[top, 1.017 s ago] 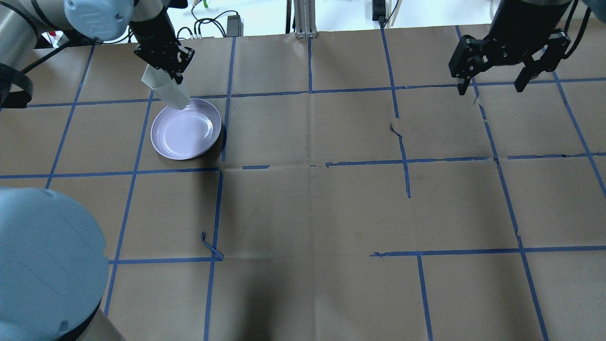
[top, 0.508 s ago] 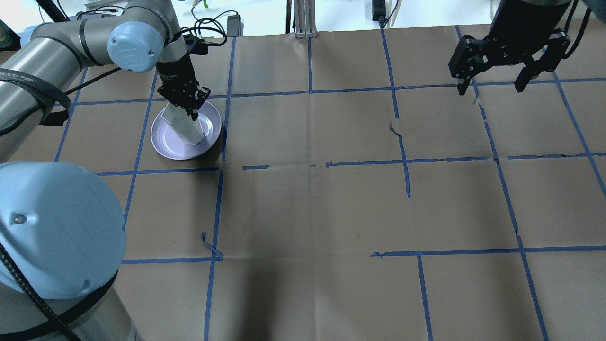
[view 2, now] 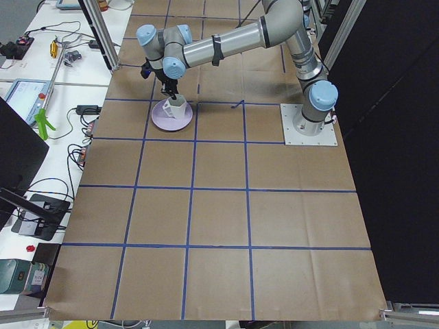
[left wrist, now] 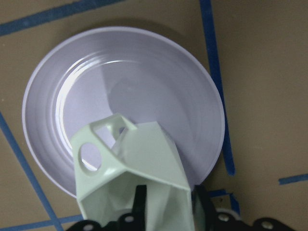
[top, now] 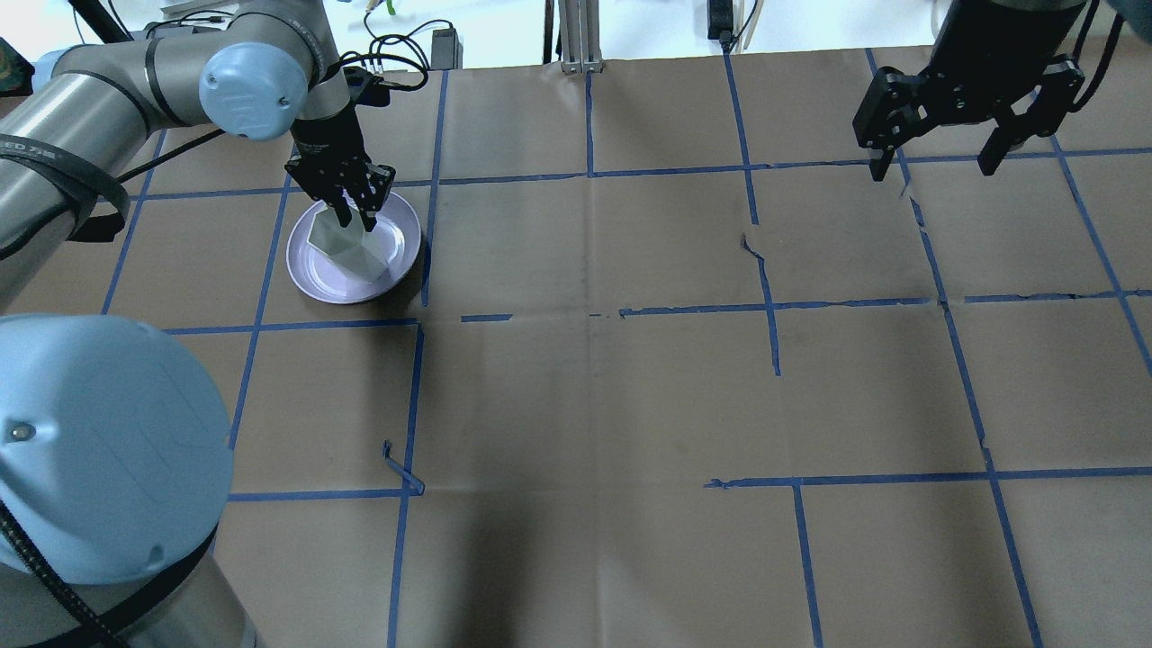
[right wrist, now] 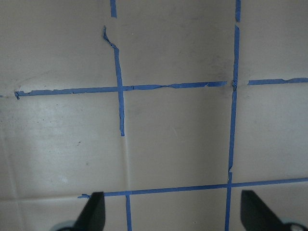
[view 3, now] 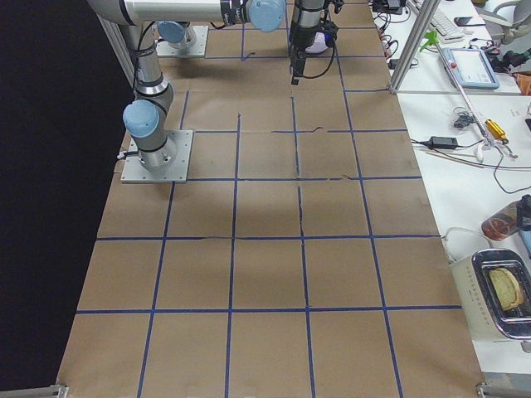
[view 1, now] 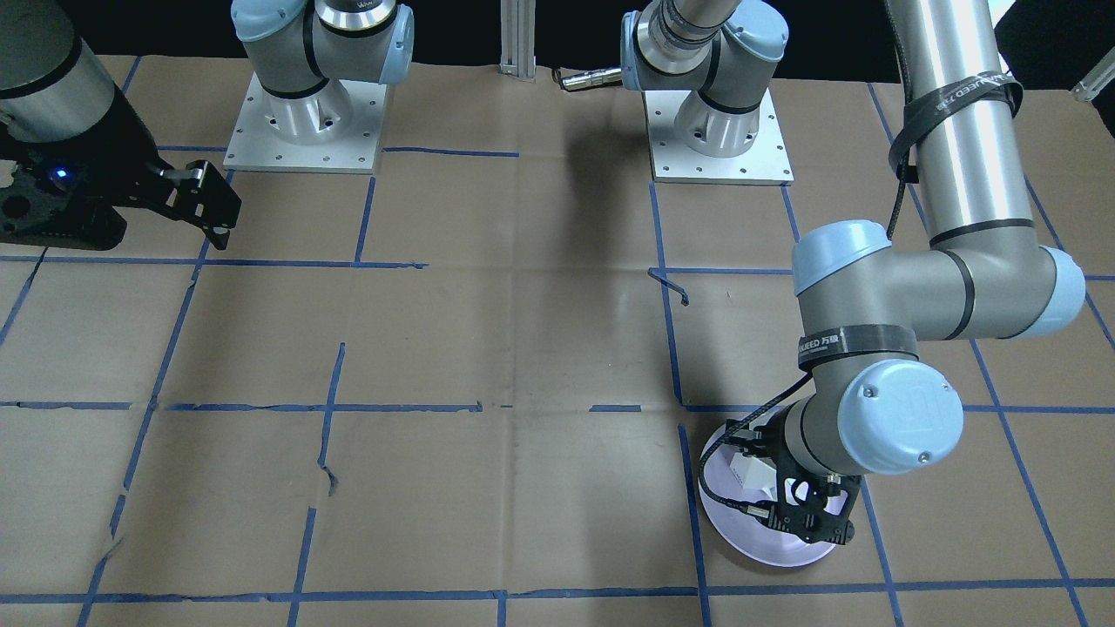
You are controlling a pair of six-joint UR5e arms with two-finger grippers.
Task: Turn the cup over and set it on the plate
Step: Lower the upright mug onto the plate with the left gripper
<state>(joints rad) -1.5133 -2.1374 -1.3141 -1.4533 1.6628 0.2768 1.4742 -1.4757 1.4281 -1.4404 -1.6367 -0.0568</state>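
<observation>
My left gripper (top: pixel 354 216) is opening to let go of the white faceted cup (top: pixel 345 245), tilted over the lavender plate (top: pixel 310 274). In the left wrist view the cup (left wrist: pixel 130 163) is between the opening fingers (left wrist: pixel 199 202), with its angular handle toward the plate's middle (left wrist: pixel 144 82). I cannot tell whether the cup touches the plate. The front view shows the cup (view 1: pixel 751 475) on the plate's robot-side half (view 1: pixel 766 549). My right gripper (top: pixel 933 166) is open and empty, far off above bare table.
Brown paper with a blue tape grid (top: pixel 589 310) covers the table. The plate lies at the far left, next to a tape line (left wrist: pixel 214 82). The right wrist view shows only paper and tape (right wrist: pixel 120 89). Cables and a post (top: pixel 580 36) lie beyond the far edge.
My left gripper has come down and toward the robot with the cup, from over the plate's far rim to low over its middle. The right arm has not moved.
</observation>
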